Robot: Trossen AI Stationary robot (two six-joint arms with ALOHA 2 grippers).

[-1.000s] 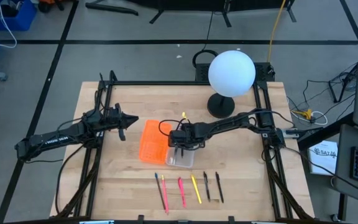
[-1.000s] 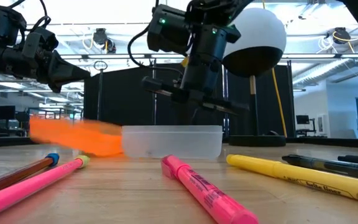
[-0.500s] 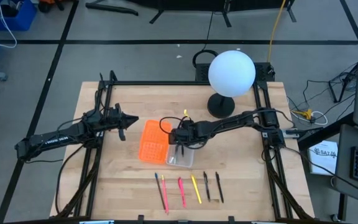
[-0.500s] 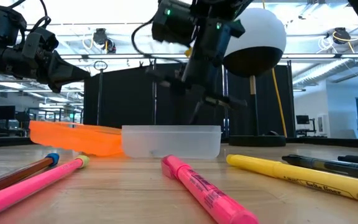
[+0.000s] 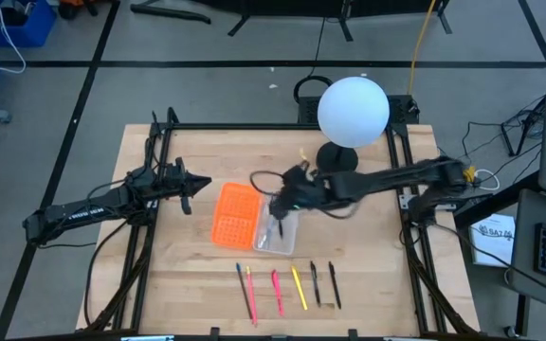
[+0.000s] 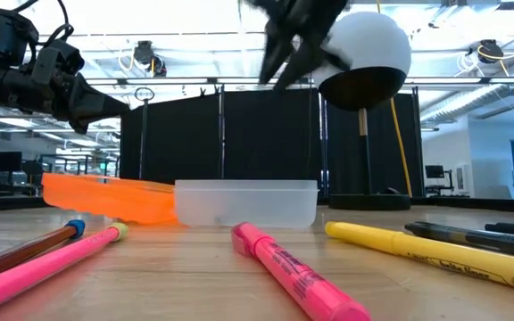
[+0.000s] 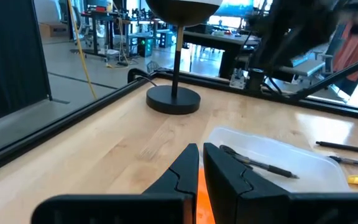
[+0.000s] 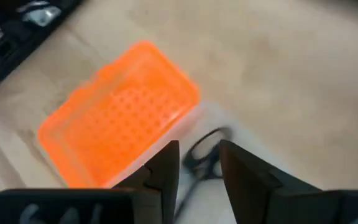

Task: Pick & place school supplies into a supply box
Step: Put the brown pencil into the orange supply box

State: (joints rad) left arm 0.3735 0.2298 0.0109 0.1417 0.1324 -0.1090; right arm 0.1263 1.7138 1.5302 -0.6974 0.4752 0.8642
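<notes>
So far only one item looks delivered: the scissors (image 8: 202, 157) lie inside the supply box (image 5: 287, 242), the clear tray that sits mid-counter joined to the orange panel (image 5: 235, 213); the left wrist view shows them resting flat on the tray floor, dark handles and slim blades along its length; the right gripper (image 5: 282, 194) hangs above the far end of the tray, clear of it, and in its own wrist view its fingers (image 8: 163, 165) stand apart with nothing between them, the scissors visible through the gap below; in the low view this arm is high above the tray, well off the counter (image 5: 368, 265); the left gripper (image 5: 202, 183) waits over the left side of the counter, near the orange panel but apart from it, its fingers (image 7: 182, 171) drawn nearly together with only a thin slit and holding nothing; six pens and pencils are left, lying in a loose row near the front edge of the counter, well apart from the tray: a red-orange pencil (image 5: 245, 289), a pink one (image 5: 252, 295) just beside it, a pink highlighter (image 5: 276, 291), a yellow highlighter (image 5: 299, 288), and two dark pens (image 5: 315, 283) at the right end of the row; judging by this, the job is at an early stage, with one piece in and six still to fetch.
</notes>
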